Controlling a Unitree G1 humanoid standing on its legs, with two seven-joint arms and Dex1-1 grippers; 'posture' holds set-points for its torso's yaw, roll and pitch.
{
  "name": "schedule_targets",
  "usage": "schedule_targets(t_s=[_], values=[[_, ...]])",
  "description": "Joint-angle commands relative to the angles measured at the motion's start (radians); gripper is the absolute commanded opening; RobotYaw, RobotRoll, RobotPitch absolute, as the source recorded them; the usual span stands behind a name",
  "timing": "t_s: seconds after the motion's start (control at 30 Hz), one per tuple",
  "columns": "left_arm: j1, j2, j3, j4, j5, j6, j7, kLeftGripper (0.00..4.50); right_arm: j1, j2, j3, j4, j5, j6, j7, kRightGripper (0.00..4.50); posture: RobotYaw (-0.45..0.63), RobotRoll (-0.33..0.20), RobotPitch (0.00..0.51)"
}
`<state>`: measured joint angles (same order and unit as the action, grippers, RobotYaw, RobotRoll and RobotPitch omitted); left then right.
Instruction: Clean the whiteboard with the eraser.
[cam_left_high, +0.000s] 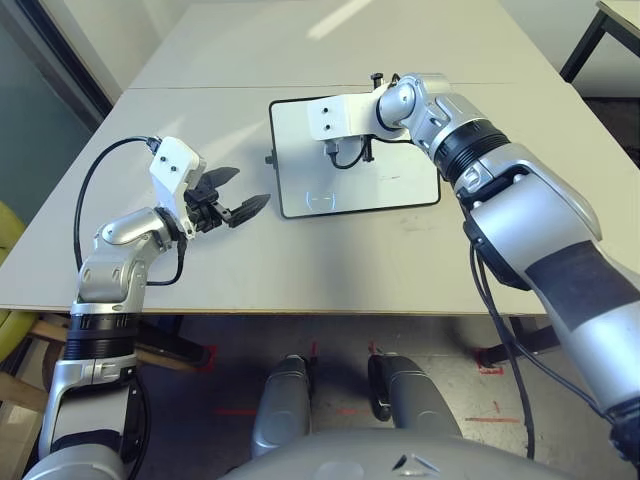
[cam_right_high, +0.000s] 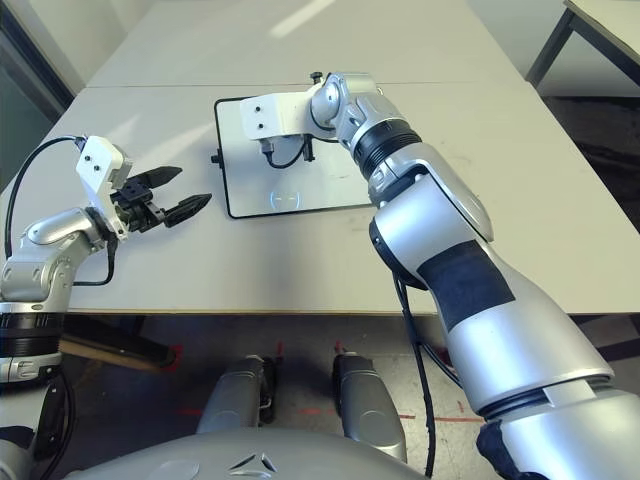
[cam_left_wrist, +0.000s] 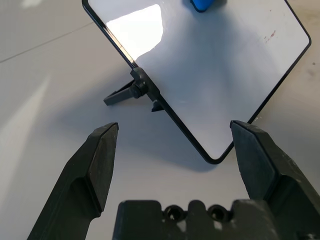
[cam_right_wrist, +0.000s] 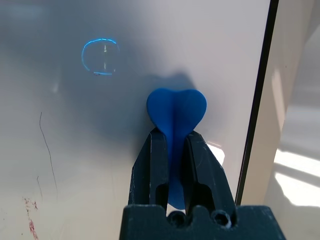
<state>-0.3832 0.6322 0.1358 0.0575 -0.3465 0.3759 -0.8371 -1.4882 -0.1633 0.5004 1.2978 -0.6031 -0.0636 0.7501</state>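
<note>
The whiteboard (cam_left_high: 390, 188) is propped up on the table, black-framed, with a small side knob (cam_left_wrist: 139, 88) on its left edge. Faint red marks (cam_right_wrist: 30, 220) remain near one edge. My right gripper (cam_right_wrist: 172, 137) is shut on the blue eraser (cam_right_wrist: 176, 112), whose rounded end presses on the board's surface near its far edge. The eraser's tip (cam_left_wrist: 202, 4) also shows in the left wrist view. My left gripper (cam_left_high: 250, 187) hovers open just left of the board with nothing between its fingers, pointing at the board's near left corner (cam_left_wrist: 212, 157).
The board sits mid-table, behind it a seam (cam_left_high: 200, 86) where a second tabletop joins. The table's front edge (cam_left_high: 300, 310) runs close below the arms. A dark table leg (cam_left_high: 590, 40) stands at the far right.
</note>
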Motion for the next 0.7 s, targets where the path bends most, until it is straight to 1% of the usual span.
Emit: schedule_targets(t_s=[0.03,0.7], values=[[-0.011,-0.006,-0.019,0.023,0.002,-0.001,-0.010,4.50,0.010,-0.037,0.011,0.029,-0.015,0.033,0.009,0.18,0.03,0.000,0.106],[-0.047,-0.006,-0.036,0.058,0.008,-0.014,-0.024,4.50,0.045,-0.116,0.027,0.031,-0.033,0.035,0.039,0.17,0.01,0.000,0.101]])
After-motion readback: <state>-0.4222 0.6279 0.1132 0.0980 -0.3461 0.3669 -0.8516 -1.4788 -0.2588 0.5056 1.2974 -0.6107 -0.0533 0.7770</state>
